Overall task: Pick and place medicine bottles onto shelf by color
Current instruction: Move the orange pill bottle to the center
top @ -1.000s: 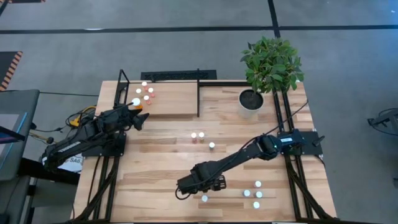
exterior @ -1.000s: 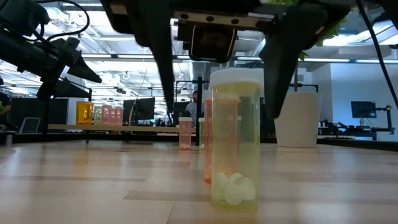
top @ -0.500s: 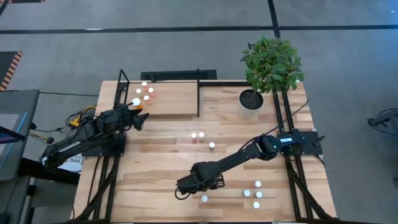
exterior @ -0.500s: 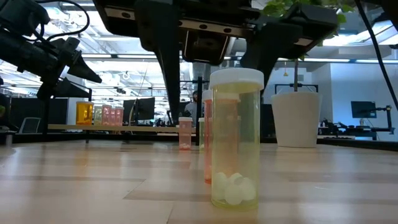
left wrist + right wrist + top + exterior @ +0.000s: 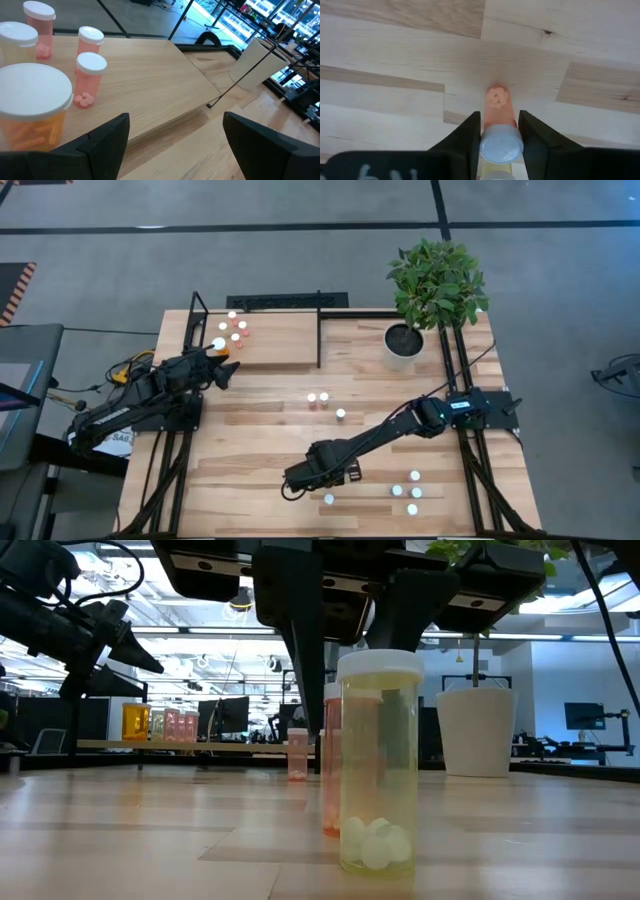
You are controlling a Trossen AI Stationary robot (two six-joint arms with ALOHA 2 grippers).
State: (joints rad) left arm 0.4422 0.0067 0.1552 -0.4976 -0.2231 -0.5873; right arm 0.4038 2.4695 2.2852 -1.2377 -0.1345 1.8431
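**One pink bottle pinched at the front of the desk**

One pink medicine bottle (image 5: pixel 498 117) is pinched by the right pincer (image 5: pixel 498 131), whose two dark fingers (image 5: pixel 469 135) are pressed against its sides just below the white cap. In the high view this pincer (image 5: pixel 330 473) is seen low over the front middle of the desk (image 5: pixel 250 450). Just in front of it a yellowish bottle (image 5: pixel 379 775) is stood upright with white pills at its bottom; the pink bottle (image 5: pixel 331 765) is seen directly behind it, gripped from above.

The left pincer (image 5: pixel 175 135) is held spread and empty at the near edge of the shelf (image 5: pixel 150 85), at the desk's back left. On the shelf's left end several bottles are grouped: an orange bottle (image 5: pixel 32 112) closest to that pincer and pink bottles (image 5: pixel 90 80) beyond it.

Two bottles (image 5: pixel 317 397) and a third (image 5: pixel 340 414) are stood mid-desk, well apart from the shelf. Four more white-capped bottles (image 5: pixel 412 491) are clustered at the front right. A potted plant (image 5: pixel 435 285) is set at the back right corner.
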